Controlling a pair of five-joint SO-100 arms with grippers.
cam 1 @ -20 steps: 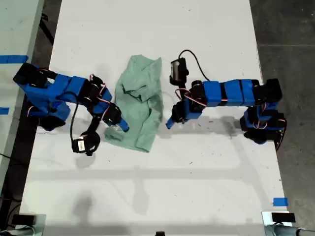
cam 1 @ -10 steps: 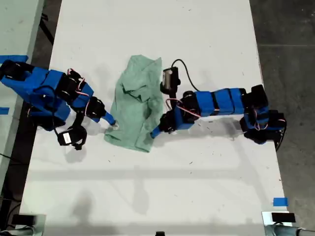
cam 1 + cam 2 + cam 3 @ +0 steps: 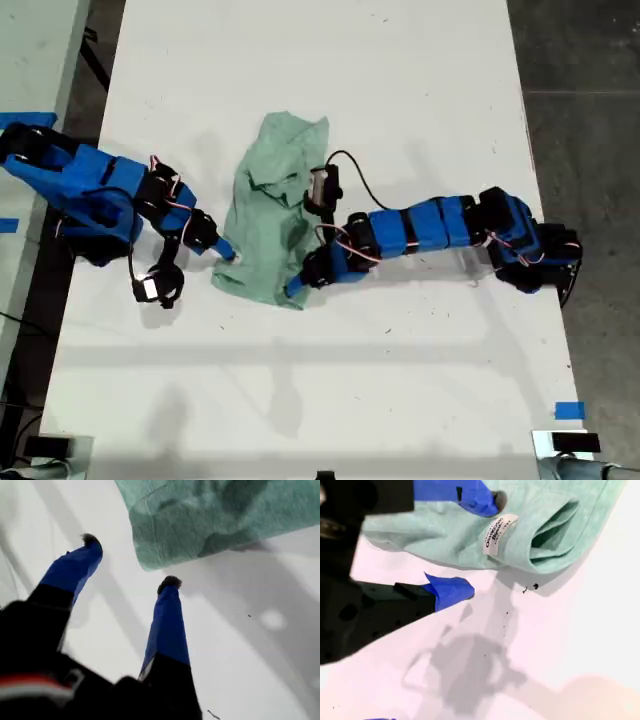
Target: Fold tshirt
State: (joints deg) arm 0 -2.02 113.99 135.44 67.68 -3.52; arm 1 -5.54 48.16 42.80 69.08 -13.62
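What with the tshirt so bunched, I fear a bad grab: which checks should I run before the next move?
1. My first tool open: ok, fingers apart, nothing between them.
2. First tool around the tshirt corner: not ok, the corner lies just ahead of the fingertips.
3. My second tool open: ok, one finger over the cloth near the label, the other beside the edge.
4. Second tool gripping cloth: not ok, jaws not closed.
5. Tshirt lying flat: not ok, the exterior view shows it crumpled.
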